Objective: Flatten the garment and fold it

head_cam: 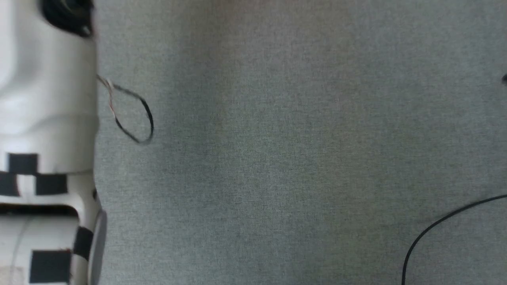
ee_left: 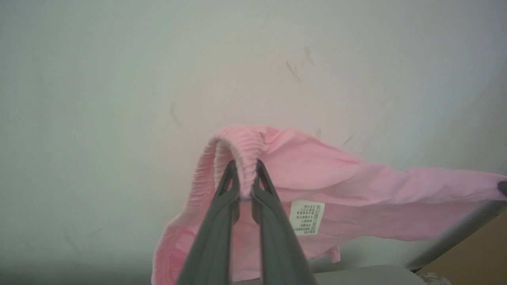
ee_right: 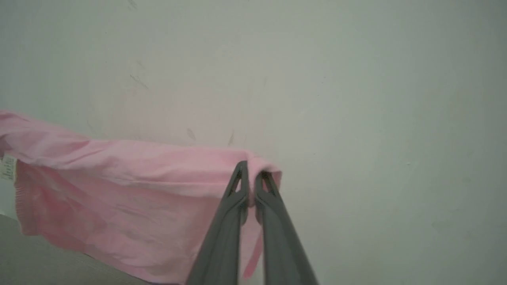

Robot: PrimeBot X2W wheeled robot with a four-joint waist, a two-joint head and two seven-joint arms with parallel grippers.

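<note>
Garment (ee_left: 356,186) is pink and is held up in the air in front of a pale wall (ee_left: 119,79). It hangs stretched between the two hands. The left hand (ee_left: 245,174) is clamped tight on the crinkly waistband (ee_left: 241,146). The right hand (ee_right: 251,176) is clamped tight on the other end of the top edge. A small white label (ee_left: 307,217) shows just beside the left hand. The rest of the garment hangs low, near the grey tabletop (ee_right: 31,261). In the head view a white arm (head_cam: 47,118) is at the left, with a thin wire loop (head_cam: 138,114) beside it and a black cable (head_cam: 435,225) at the lower right
</note>
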